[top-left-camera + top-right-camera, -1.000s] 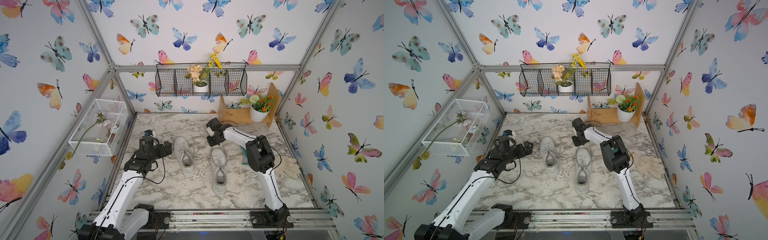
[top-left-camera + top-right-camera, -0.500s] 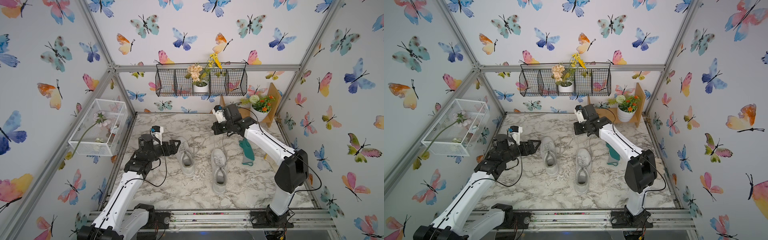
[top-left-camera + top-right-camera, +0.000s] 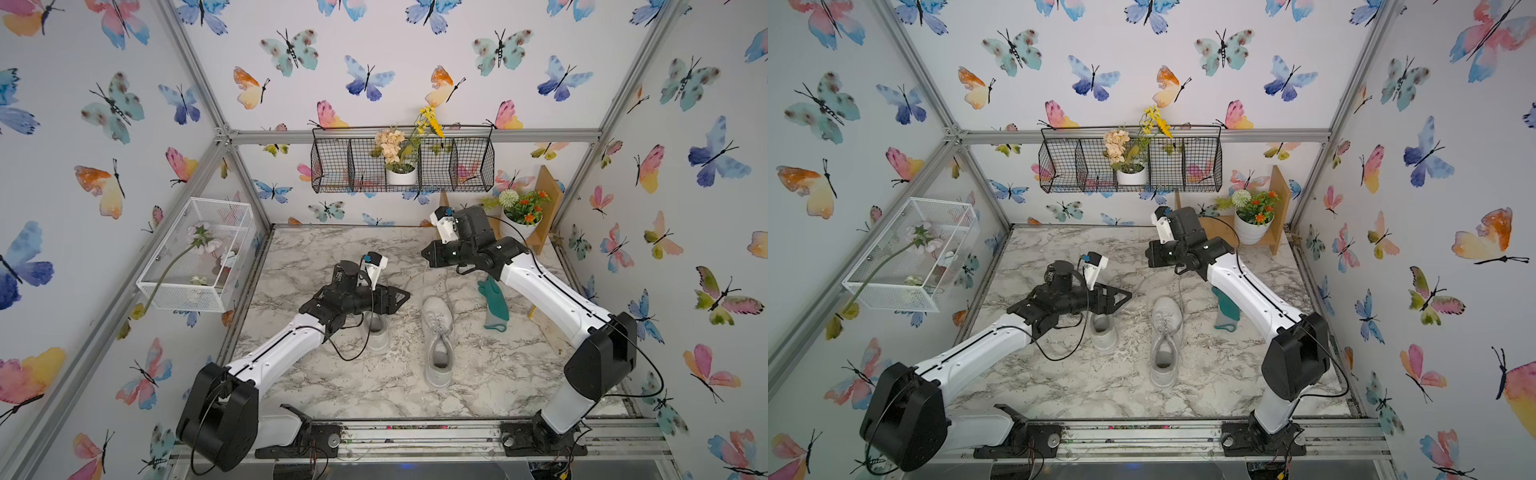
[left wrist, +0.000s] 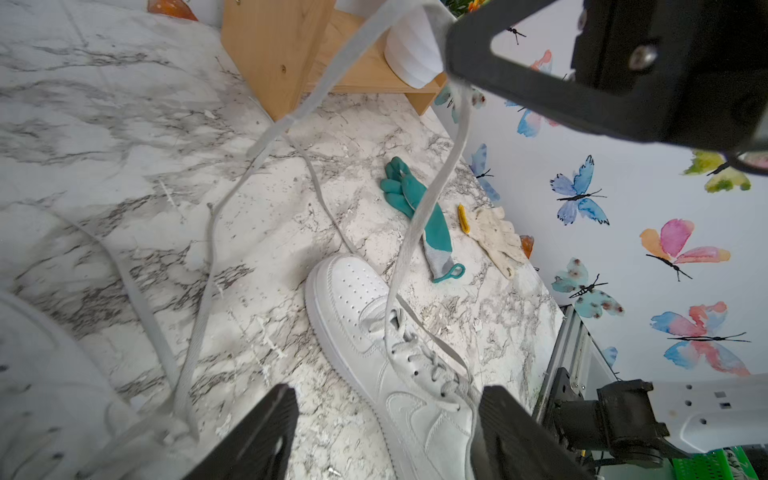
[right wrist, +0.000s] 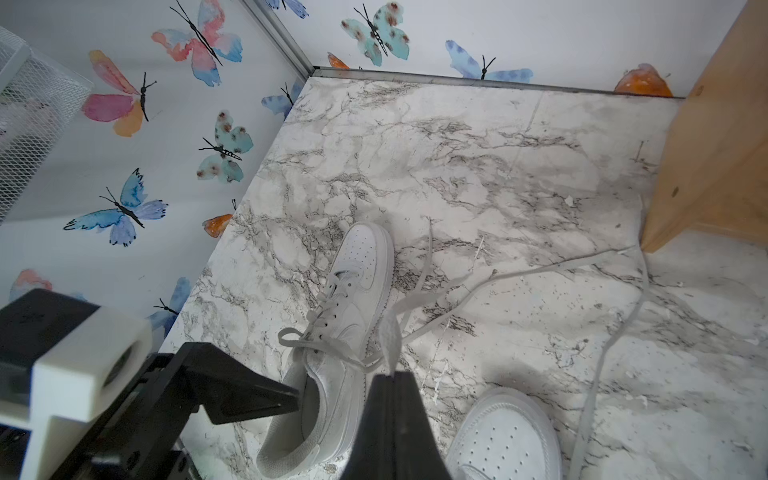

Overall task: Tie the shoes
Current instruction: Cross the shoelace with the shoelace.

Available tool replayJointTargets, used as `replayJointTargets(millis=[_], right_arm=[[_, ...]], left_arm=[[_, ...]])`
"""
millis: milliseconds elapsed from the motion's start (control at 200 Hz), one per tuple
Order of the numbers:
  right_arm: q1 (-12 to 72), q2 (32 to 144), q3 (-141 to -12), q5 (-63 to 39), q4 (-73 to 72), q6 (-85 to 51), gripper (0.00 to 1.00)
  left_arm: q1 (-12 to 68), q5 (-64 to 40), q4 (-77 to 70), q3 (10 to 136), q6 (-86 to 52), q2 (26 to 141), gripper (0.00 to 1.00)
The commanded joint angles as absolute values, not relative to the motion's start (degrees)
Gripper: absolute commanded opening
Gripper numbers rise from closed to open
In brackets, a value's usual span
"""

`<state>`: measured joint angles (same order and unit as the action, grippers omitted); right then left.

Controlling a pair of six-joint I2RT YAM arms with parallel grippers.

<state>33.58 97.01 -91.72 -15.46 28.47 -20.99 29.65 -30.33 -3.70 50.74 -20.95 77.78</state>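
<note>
Tabletop (image 5: 498, 166): right claw (image 5: 392, 376) tight on lace (image 5: 390, 336)

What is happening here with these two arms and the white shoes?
Two robot arms are tying shoes on the marble table. The right gripper is shut on a white lace, lifted above the table; it appears to run down to the sneaker next to the teal glove. The left gripper hovers with open jaws over the other sneaker, holding nothing. I see no finished bow yet.
</note>
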Motion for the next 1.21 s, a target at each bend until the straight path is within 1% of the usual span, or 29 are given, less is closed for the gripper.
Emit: replayJointTargets(millis=[0,90,295,466,606,751,936,991,1041,1201], right_arm=[[33.8,94.0,-90.4,-15.6,26.8,-22.4,0.02],[33.8,93.2,-89.5,-15.5,26.5,-22.8,0.02],[33.8,92.1,-88.6,-15.3,26.1,-23.3,0.02],[33.8,91.6,-87.9,-15.2,25.9,-23.6,0.02],[33.8,91.6,-87.7,-14.6,26.1,-23.6,0.02],[33.8,91.8,-87.7,-14.6,25.9,-23.5,0.02],[33.8,91.9,-87.6,-13.2,26.1,-23.0,0.04],[33.7,91.8,-87.4,-12.1,26.2,-22.5,0.07],[33.7,91.8,-87.3,-11.2,26.5,-21.6,0.13],[33.0,92.2,-88.8,-5.4,31.6,-16.9,0.39]], left_arm=[[30.8,-30.5,-8.8,54.3,-20.4,81.2,0.74],[31.2,-31.0,-11.2,56.4,-20.7,84.5,0.74],[32.7,-32.6,-11.3,62.6,-20.1,91.3,0.72],[33.8,-33.4,-11.4,66.4,-20.1,94.7,0.68],[34.3,-33.9,-11.5,68.6,-20.2,96.2,0.61],[34.4,-34.3,-11.9,69.5,-20.6,96.8,0.47],[34.4,-35.1,-12.2,69.1,-20.7,96.9,0.14],[34.3,-35.3,-12.3,68.5,-20.9,96.6,0.06],[34.2,-35.4,-12.2,68.1,-21.3,96.3,0.00],[33.3,-37.5,-11.0,66.7,-23.6,95.3,0.00]])
